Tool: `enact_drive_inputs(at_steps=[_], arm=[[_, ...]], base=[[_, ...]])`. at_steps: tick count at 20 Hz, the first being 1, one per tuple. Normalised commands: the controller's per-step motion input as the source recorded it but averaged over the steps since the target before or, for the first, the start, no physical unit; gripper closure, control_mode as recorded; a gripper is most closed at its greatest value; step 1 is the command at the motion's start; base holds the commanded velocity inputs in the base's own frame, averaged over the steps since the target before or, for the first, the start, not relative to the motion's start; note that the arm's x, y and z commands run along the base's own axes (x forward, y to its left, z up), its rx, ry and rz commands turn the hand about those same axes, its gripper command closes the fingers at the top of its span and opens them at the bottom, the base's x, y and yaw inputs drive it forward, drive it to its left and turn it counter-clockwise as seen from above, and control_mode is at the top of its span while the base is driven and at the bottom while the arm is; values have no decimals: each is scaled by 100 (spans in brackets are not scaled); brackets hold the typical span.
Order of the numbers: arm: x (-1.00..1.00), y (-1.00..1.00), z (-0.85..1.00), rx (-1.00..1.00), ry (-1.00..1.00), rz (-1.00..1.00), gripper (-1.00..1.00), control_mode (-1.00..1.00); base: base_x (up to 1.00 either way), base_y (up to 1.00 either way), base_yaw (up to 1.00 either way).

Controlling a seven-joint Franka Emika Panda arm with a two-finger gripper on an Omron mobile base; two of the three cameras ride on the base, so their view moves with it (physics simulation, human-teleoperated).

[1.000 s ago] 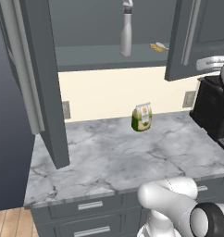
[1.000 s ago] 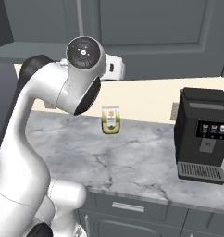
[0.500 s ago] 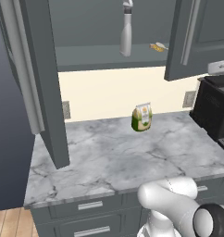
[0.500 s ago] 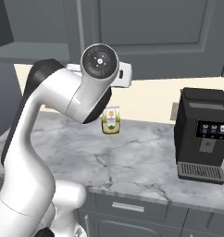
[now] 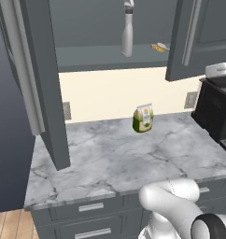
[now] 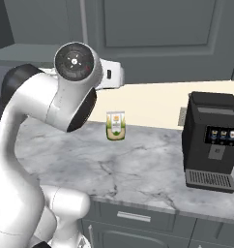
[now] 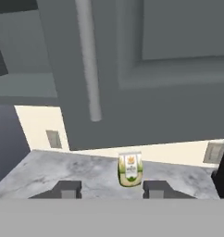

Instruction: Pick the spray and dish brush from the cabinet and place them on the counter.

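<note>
- Now, in the left base view, the cabinet (image 5: 45, 70) stands open. The spray (image 5: 127, 33) is upright at the front of its grey shelf, and the dish brush (image 5: 159, 46) lies well to its right. Both sit where they did a second ago, so nothing is picked yet.
- In the right base view, the arm has shifted to the left. A green-and-cream pouch (image 6: 116, 126) stands on the marble counter (image 6: 138, 169), with a black coffee machine (image 6: 209, 140) further right.
- In the hand view, the hand (image 7: 111, 189) shows its fingertips (image 7: 67, 189) apart and holding nothing, facing the pouch and a cabinet door's bar handle (image 7: 89, 60). Judging by this, it has yet to line up with the spray.
</note>
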Motion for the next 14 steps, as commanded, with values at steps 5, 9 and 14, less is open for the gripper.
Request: enact_drive_inputs(at_steps=[5, 9, 14], arm=[[-21, 75, 17, -37, 1, -1, -100, -100], [0, 75, -2, -50, 17, 0, -100, -100], [12, 67, 0, -49, 27, 0, -100, -100]], base=[[0, 0, 0], [0, 0, 0], [0, 0, 0]])
